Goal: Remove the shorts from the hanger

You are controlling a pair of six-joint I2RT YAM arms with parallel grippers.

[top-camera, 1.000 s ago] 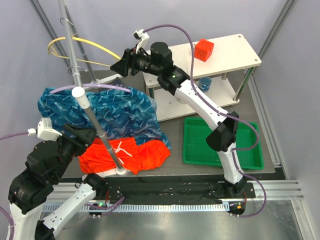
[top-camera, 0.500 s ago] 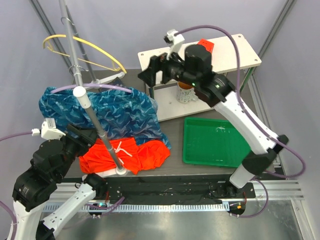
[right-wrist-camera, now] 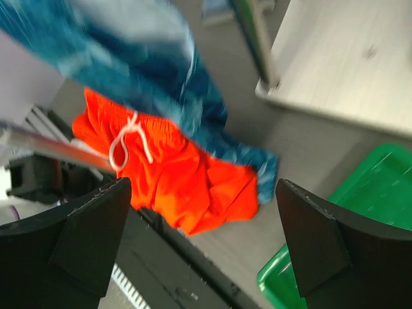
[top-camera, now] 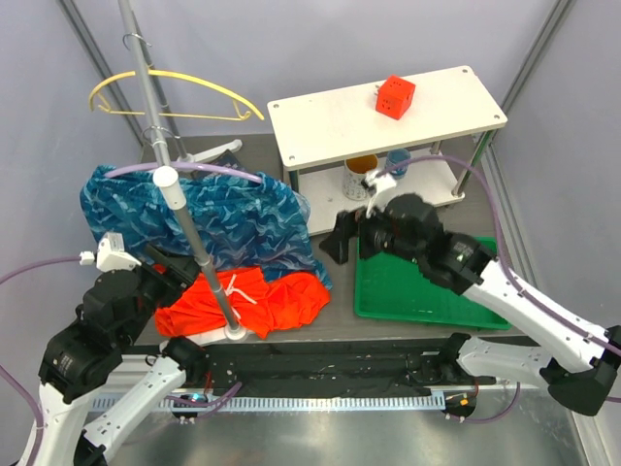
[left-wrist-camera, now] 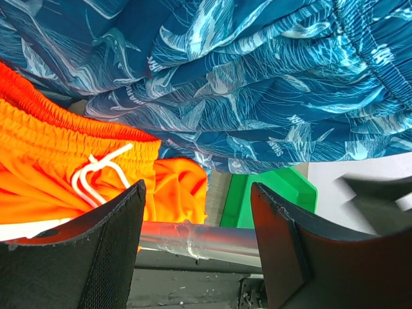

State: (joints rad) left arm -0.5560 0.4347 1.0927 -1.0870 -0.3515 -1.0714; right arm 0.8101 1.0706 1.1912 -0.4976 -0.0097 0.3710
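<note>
A: Step?
B: Hanger (top-camera: 175, 85) at 11 o'clock looks bare. Blue-teal shorts (top-camera: 233, 218) hang from the purple hanger at 9, with the orange shorts (top-camera: 262, 296) at 7, touching them. Probably reaching for the shorts, so move in without snagging cloth or the pole (top-camera: 189, 228).
A: Arms?
B: Left pincer (left-wrist-camera: 198, 190) is spread, empty and high, aimed at the shorts from 7. Right pincer (right-wrist-camera: 203, 185) is spread and empty, arm stretched over the green tray (top-camera: 398, 296), pointing toward 9.

Top camera looks down; both wrist cameras see orange shorts (left-wrist-camera: 51, 145).
</note>
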